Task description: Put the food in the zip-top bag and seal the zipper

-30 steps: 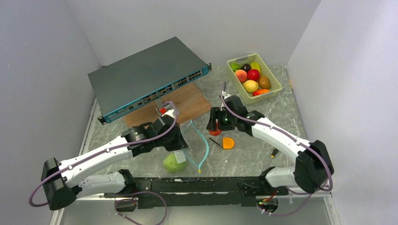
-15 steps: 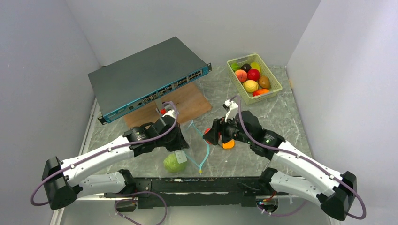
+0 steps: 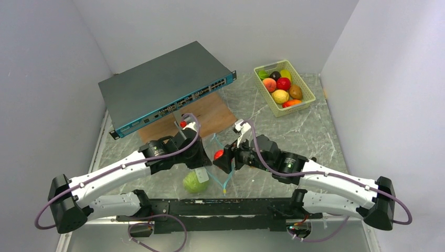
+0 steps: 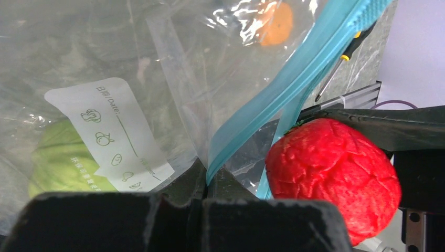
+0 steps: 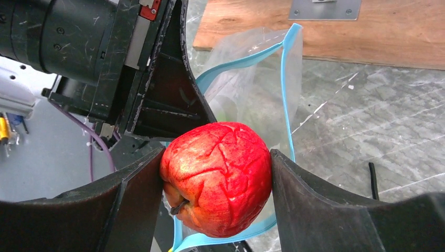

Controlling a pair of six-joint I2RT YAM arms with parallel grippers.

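Observation:
The zip-top bag (image 3: 214,152) lies clear on the table, with a green cabbage (image 3: 194,182) inside next to its white label (image 4: 113,136). My left gripper (image 4: 212,176) is shut on the bag's mouth edge at the teal zipper (image 4: 294,79) and holds that side up. My right gripper (image 5: 218,178) is shut on a red apple (image 5: 218,176), right at the open mouth, whose zipper (image 5: 283,79) loops around behind it. In the top view the apple (image 3: 218,155) sits just right of my left gripper (image 3: 202,157).
A pale green basket (image 3: 309,97) with several toy fruits stands at the back right. A grey network switch (image 3: 162,84) and a wooden board (image 3: 210,113) lie behind the bag. An orange fruit (image 4: 276,23) and a screwdriver (image 4: 341,60) lie beyond the bag.
My right arm has swung left and nearer with the red apple, from beside the orange fruit to the bag's mouth. The left gripper has kept its hold.

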